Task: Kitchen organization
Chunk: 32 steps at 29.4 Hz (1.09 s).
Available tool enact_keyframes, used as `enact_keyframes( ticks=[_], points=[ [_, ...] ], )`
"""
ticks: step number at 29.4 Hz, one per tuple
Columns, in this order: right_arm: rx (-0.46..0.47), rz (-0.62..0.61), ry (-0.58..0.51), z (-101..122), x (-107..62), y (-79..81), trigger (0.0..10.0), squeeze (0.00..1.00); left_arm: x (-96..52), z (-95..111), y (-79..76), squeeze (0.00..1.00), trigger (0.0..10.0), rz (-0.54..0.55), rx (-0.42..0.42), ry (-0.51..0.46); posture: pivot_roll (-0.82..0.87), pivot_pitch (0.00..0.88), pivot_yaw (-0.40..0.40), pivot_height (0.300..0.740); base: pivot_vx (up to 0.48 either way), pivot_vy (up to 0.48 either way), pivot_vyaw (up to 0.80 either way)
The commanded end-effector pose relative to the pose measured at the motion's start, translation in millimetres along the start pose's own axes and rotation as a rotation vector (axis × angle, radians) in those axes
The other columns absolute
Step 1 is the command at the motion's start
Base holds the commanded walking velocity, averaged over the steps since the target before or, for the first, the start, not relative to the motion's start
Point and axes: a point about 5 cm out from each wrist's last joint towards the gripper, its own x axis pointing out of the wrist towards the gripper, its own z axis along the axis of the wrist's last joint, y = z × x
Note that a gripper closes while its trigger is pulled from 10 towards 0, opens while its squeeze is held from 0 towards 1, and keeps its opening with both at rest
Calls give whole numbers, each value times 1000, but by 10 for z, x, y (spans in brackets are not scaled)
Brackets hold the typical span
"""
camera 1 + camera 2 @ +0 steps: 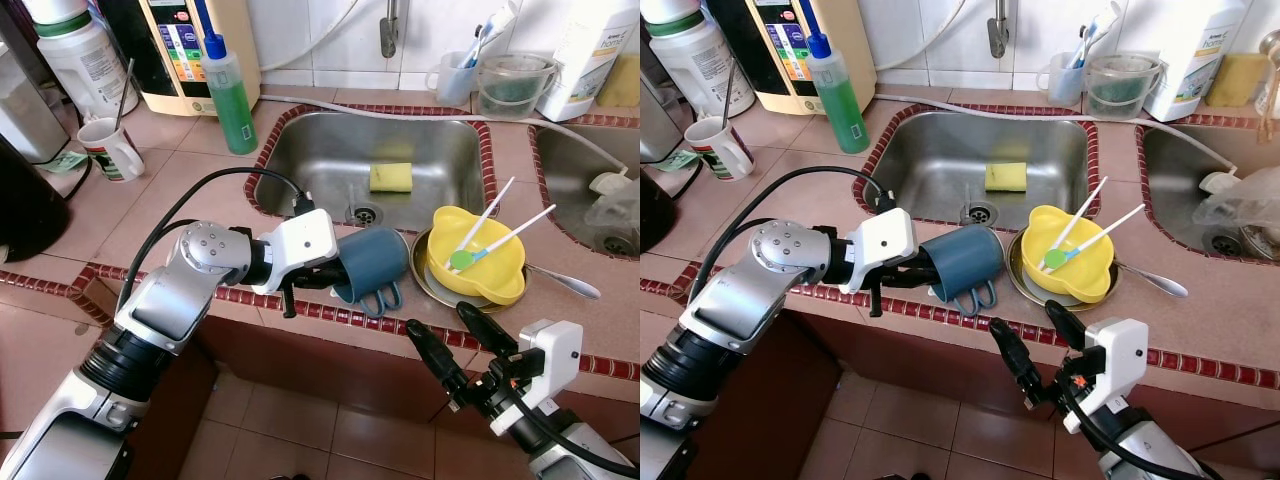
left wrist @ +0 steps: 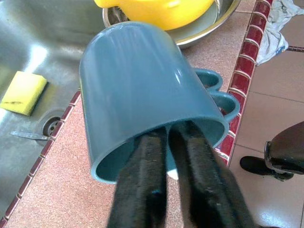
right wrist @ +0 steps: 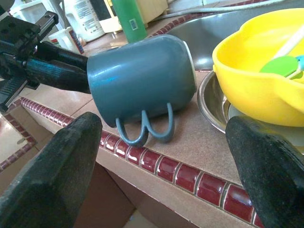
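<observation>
A blue mug [image 1: 370, 262] lies on its side at the counter's front edge, its double-loop handle [image 3: 145, 126] resting on the tiles. My left gripper [image 1: 322, 276] reaches into the mug's mouth from the left. Its two black fingers [image 2: 142, 180] are close together at the lower rim, inside the mug's mouth. My right gripper [image 1: 442, 322] hangs open at the counter's red-tiled edge, just to the mug's right and apart from it. Beside the mug, a yellow bowl [image 1: 480, 255] with plastic utensils sits on a metal plate [image 1: 425, 278].
A steel sink [image 1: 330, 150] behind the mug holds a yellow sponge [image 1: 391, 177]. A green bottle [image 1: 230, 95] and a white cup [image 1: 110, 150] stand at the back left. A spoon [image 1: 565, 282] lies right of the bowl. A second sink [image 1: 580, 190] is at far right.
</observation>
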Motion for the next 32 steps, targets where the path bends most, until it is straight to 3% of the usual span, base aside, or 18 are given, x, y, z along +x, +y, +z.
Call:
enact_keyframes(
  ticks=[1,5,6,7,8,14,18,32],
  points=[
    [-14,10,-31,73,-11,34,10000,0,-9,-19,14,0,10000,14,0,20,-90,136,127,740,0,0,0],
    [-16,10,-28,75,-12,25,10000,0,-10,-50,23,0,10000,34,-8,27,-90,137,123,740,0,0,0],
    [-18,9,-28,76,-12,20,10000,0,-21,-65,33,694,10000,36,-38,19,-89,136,121,740,0,0,0],
    [-18,9,-28,76,-12,20,10000,0,-21,-65,33,694,10000,36,-38,19,-89,136,121,740,0,0,0],
    [-18,9,-27,77,-11,19,10000,0,-27,-75,36,1000,10000,32,-58,17,-89,136,121,740,0,0,0],
    [-18,13,-28,81,-5,19,10000,0,-42,-82,41,1000,10000,30,-59,19,-87,136,118,740,0,0,0],
    [-19,20,-26,80,4,22,10000,0,-73,-170,13,1000,10000,19,-2,77,-84,133,116,740,0,0,0],
    [-24,35,-17,67,24,26,10000,0,-213,-386,26,1000,10000,41,-4,177,-80,122,108,740,0,0,0]
  ],
)
